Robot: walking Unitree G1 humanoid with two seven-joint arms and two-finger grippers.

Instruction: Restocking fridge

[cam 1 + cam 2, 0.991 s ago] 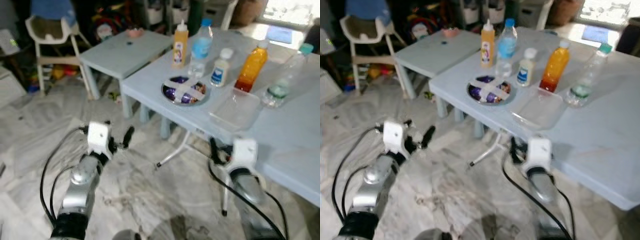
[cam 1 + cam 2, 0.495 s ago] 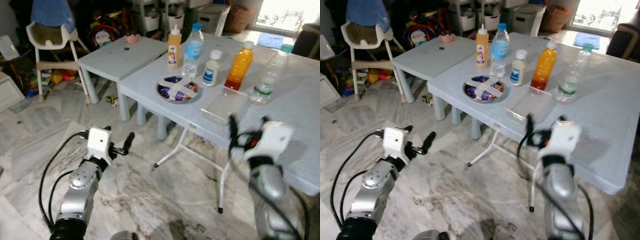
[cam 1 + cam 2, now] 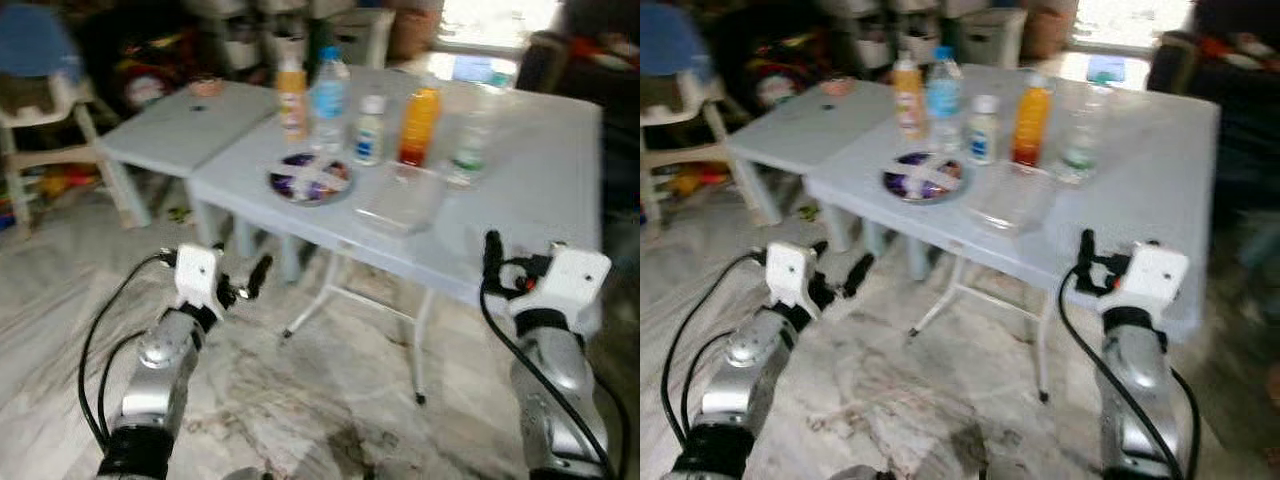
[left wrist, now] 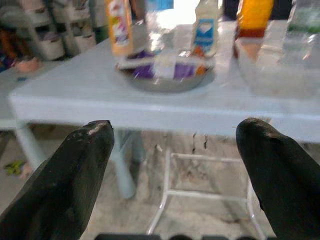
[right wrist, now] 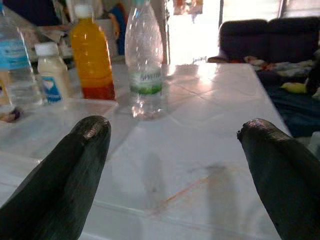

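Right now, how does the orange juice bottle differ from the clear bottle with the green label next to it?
The orange juice bottle is full of orange liquid, while the clear plastic bottle with the green label looks nearly empty. The orange juice bottle has a white cap and looks shorter; the clear bottle stands taller and slimmer. Both stand upright, side by side on the pale blue table.

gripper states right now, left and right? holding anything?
Left gripper: open, empty, below the table edge, facing the plate.
Right gripper: open, empty, over the tabletop, facing the clear bottle.
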